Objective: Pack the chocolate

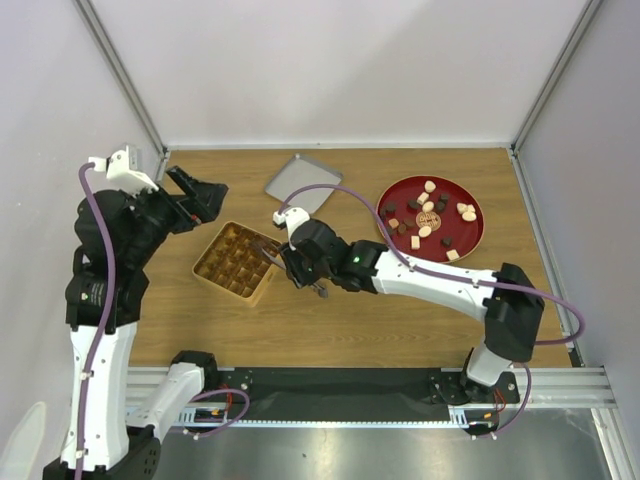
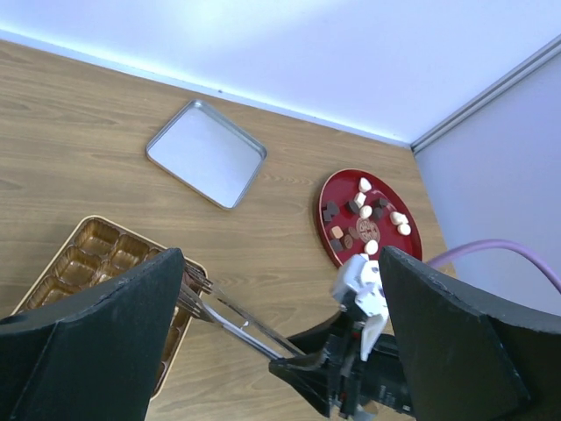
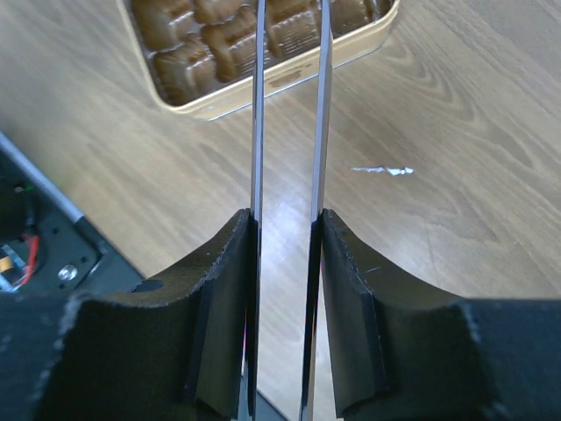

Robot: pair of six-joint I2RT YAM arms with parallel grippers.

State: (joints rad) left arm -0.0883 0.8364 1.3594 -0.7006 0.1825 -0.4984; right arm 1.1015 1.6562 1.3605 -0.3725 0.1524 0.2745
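The chocolate (image 1: pixel 428 215) lies as dark, tan and cream pieces on a round red plate (image 1: pixel 473 242), which the left wrist view also shows (image 2: pixel 326 231). A tan box (image 1: pixel 210 267) with grid compartments sits left of centre. My right gripper (image 1: pixel 292 266) is shut on long metal tongs (image 3: pixel 322 114), whose blades reach over the box (image 3: pixel 206 103). The tong tips (image 2: pixel 200 290) are at the box's right edge, partly hidden by my left finger. Whether they hold a piece I cannot tell. My left gripper (image 1: pixel 198 199) hangs open above the box's far left, holding nothing.
A silver metal tray (image 1: pixel 300 183) lies at the back between box and plate. White walls with metal corner posts close in the wooden table (image 1: pixel 400 320). The black rail with the arm bases runs along the near edge.
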